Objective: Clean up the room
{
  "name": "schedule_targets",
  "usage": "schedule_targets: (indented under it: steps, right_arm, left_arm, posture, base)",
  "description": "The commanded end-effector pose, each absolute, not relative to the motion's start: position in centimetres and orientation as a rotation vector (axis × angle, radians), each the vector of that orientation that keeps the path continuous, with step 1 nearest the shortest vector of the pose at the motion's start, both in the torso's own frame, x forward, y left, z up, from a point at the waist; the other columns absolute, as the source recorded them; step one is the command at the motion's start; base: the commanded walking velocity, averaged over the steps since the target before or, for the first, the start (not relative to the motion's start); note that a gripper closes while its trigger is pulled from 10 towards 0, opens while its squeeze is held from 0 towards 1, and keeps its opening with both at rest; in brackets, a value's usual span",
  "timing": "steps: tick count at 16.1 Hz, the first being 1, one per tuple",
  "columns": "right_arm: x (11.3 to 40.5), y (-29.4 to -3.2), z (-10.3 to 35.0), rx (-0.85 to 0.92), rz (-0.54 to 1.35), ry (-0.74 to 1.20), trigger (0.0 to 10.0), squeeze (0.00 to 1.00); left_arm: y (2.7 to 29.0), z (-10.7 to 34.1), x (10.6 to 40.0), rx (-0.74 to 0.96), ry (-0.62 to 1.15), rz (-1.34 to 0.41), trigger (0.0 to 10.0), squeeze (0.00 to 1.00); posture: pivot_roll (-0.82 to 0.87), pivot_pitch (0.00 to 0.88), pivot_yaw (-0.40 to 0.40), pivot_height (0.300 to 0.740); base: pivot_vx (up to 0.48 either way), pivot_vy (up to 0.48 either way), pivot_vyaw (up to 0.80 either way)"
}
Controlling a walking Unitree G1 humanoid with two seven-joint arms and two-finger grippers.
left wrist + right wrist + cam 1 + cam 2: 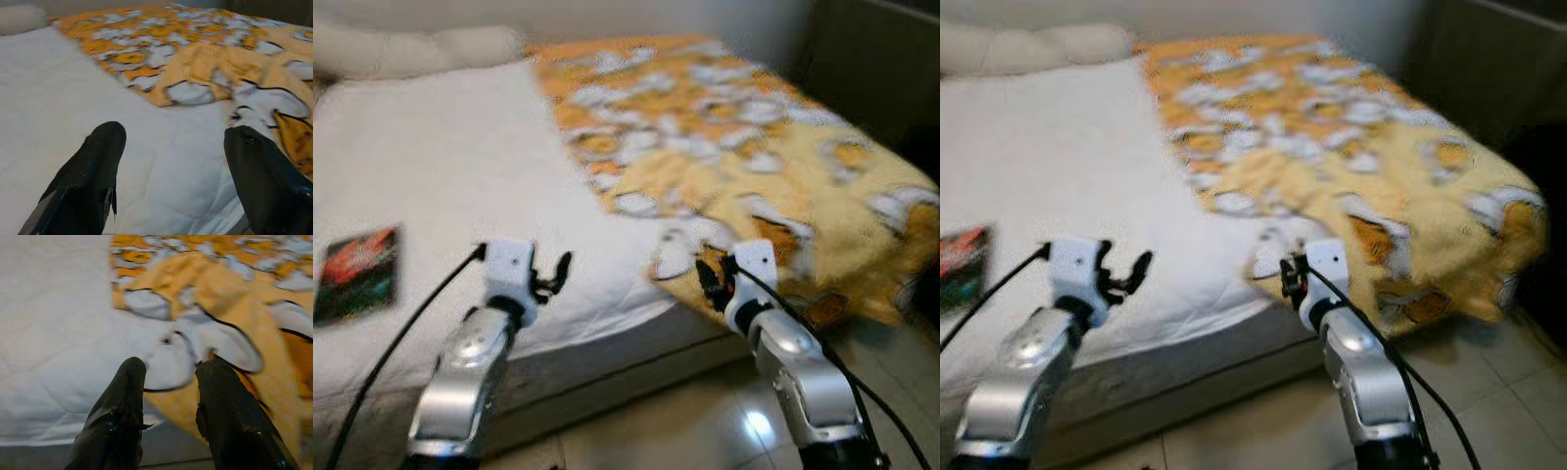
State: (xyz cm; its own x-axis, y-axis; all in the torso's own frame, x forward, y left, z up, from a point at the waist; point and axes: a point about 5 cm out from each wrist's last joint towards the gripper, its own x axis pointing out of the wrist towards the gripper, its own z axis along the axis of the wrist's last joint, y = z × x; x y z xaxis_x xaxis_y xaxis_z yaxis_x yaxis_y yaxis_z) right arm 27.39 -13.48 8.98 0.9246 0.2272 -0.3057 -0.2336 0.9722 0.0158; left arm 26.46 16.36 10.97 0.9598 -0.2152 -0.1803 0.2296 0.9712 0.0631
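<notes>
Ahead, a bed (431,176) with a soft, quilted white mattress cover takes up most of the frame. A fleecy yellow-orange blanket (744,166) printed with white cartoon shapes lies rumpled over the bed's right half, its long axis running from the upper centre to the lower right, where its corner droops over the mattress edge toward the glossy tiled floor (685,421). A flat, rectangular dark book (357,272) with a red-and-green cover lies at the left edge. The left gripper (551,277) hovers over the white cover, fingers (93,166) wide apart. The right gripper (713,279) hangs at the blanket's near edge, fingers (122,406) apart, holding nothing.
</notes>
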Motion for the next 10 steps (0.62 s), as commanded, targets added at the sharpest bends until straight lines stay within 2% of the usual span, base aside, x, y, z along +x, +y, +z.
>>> schedule_targets:
  steps: [1,6,8,10]
  right_arm:
    - [27.44,-14.29,8.88,-0.030,0.213,0.323,10.0,0.00]
    - [27.30,-14.29,8.77,-0.036,0.213,0.324,10.0,0.00]
    - [27.20,-14.31,8.68,-0.028,0.210,0.331,10.0,0.00]
    - [27.10,-14.42,8.67,-0.029,0.208,0.330,10.0,0.00]
  left_arm:
    - [15.45,11.53,26.62,0.082,0.146,-0.270,10.0,0.28]
    - [15.27,11.47,26.60,0.095,0.148,-0.294,10.0,0.30]
    - [15.22,11.36,26.46,0.100,0.153,-0.305,10.0,0.29]
    - [15.07,11.13,26.22,0.102,0.161,-0.327,10.0,0.29]
  posture:
    - [0.00,0.000,-0.022,0.740]
    - [0.00,0.000,-0.020,0.740]
    - [0.00,0.000,-0.017,0.740]
    - [0.00,0.000,-0.015,0.740]
  base:
    - [0.326,0.000,-0.77]
    - [0.365,0.000,0.00]
    - [0.394,0.000,-0.58]
    - [0.381,0.000,0.00]
